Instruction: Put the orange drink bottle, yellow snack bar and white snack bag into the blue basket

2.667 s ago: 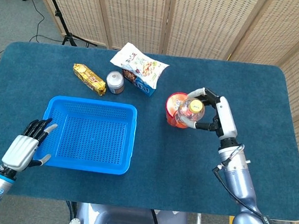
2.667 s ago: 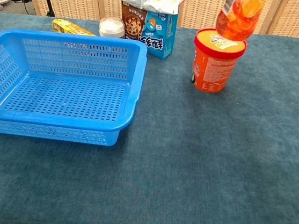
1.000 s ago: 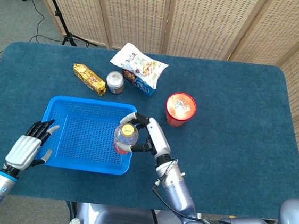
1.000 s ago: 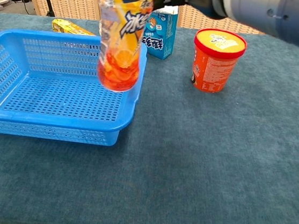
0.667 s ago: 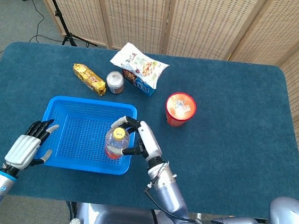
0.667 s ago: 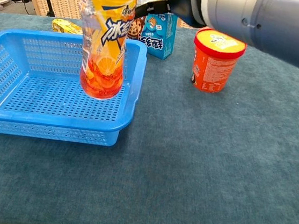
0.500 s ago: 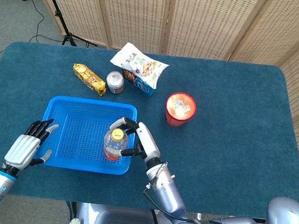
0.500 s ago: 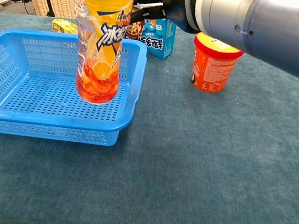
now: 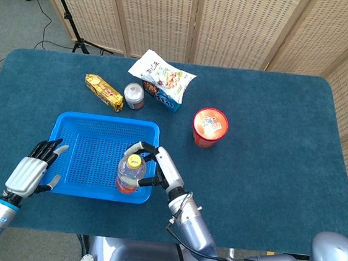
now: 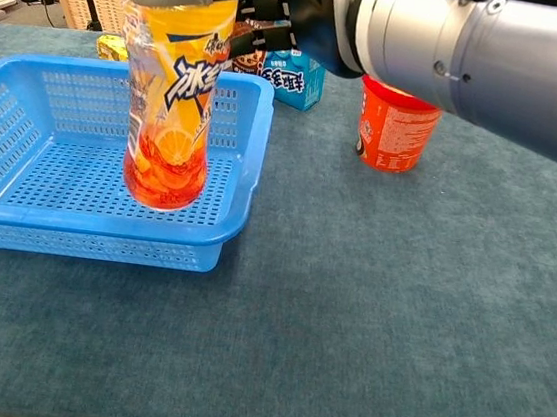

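Left hand (image 9: 28, 174) is hovering at the front-left corner of the surface (image 9: 271, 153), just beside the blue basket (image 9: 75, 185), fingers spread and holding nothing.

Orange drink bottle (image 9: 129, 174) is hanging upright over the basket's front-right corner, base about at rim height; it is not touching the mesh floor. Right hand (image 9: 155, 165) is gripping it near the cap, fingers wrapped round the neck.

Progress: first item is nearly placed, not released. Yellow snack bar (image 9: 103, 91) is lying near the back-left edge, just behind the basket. White snack bag (image 9: 161, 74) is resting on a blue box (image 9: 163, 97) at the back edge, a small can (image 9: 133, 95) between bar and box.

Room: most of the basket floor is lying bare to the bottle's left. Red cup (image 9: 210, 127) is standing right of the basket; the right half of the surface is offering open withdrawal space.
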